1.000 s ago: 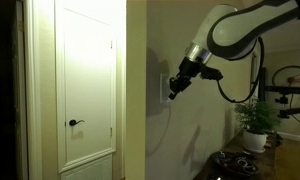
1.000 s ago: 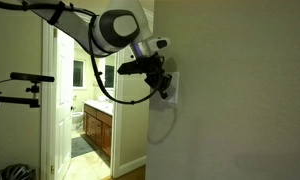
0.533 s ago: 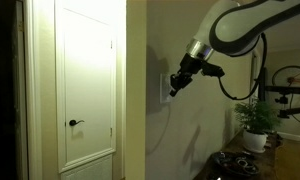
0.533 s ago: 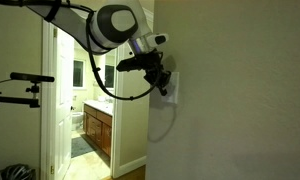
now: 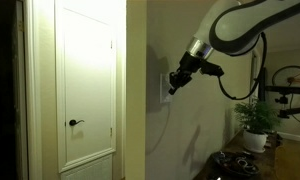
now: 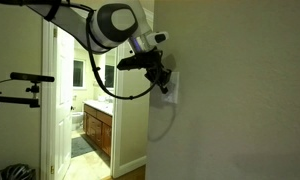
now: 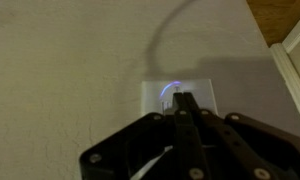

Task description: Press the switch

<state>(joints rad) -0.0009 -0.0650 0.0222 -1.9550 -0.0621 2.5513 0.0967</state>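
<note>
Touching the switch [image 7: 155,98] w/ gripper [image 7: 181,101] tip (jaws closed together).

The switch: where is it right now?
In the wrist view the switch is on the wall just right of centre, behind the tip of the closed tool. In an exterior view it lies right of the white door.

The hand [image 7: 181,101], fingers drawn together to a single dark tip, meets the middle of the white switch [image 7: 154,97] on a textured wall [image 7: 60,70]. White trim [image 7: 293,78] runs at right.
</note>
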